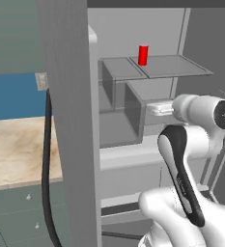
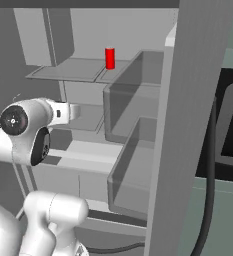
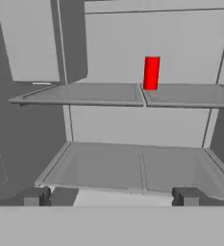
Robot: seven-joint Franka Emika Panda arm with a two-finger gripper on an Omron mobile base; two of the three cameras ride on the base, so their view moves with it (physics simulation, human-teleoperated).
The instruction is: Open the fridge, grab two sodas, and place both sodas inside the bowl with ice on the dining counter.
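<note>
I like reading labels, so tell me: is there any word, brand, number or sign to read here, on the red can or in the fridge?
None can be read.
The red can is plain red, with no brand or print.
The fridge shelves and walls are bare grey, with no label.
</note>
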